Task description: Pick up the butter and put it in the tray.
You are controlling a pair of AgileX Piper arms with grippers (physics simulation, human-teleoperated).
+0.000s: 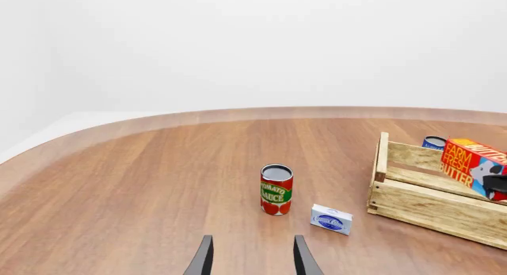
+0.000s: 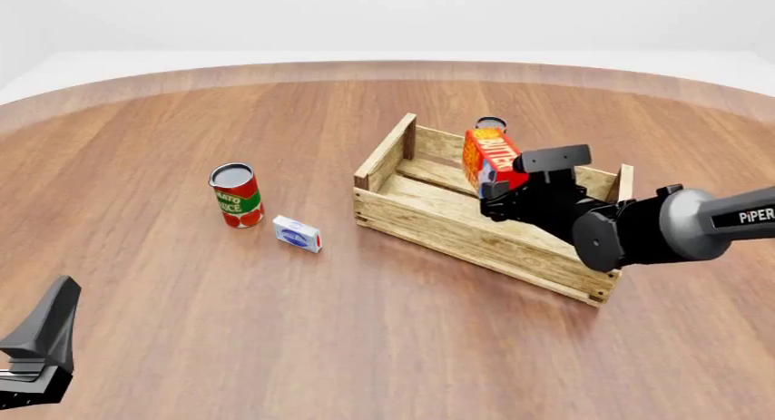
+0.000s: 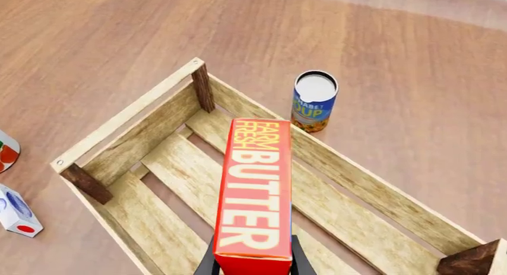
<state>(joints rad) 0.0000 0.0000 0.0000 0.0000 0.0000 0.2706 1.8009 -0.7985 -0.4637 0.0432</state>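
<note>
The butter [image 2: 493, 159] is a red carton with white lettering, held in the air over the tray [image 2: 424, 222], a big wooden slat crate. My right gripper [image 2: 499, 195] is shut on the carton's near end, above the tray's middle. In the right wrist view the butter [image 3: 255, 189] lies along the fingers over the tray's slatted floor [image 3: 178, 168]. In the left wrist view the butter [image 1: 474, 166] shows above the tray [image 1: 424, 204]. My left gripper [image 1: 252, 257] is open and empty, low at the near left of the table [image 2: 43, 343].
A tomato sauce can [image 2: 236, 195] stands left of the tray, with a small white-and-blue box [image 2: 297, 233] beside it. A blue soup can [image 3: 314, 101] stands just behind the tray's far wall. The wooden table ends in a curved far edge.
</note>
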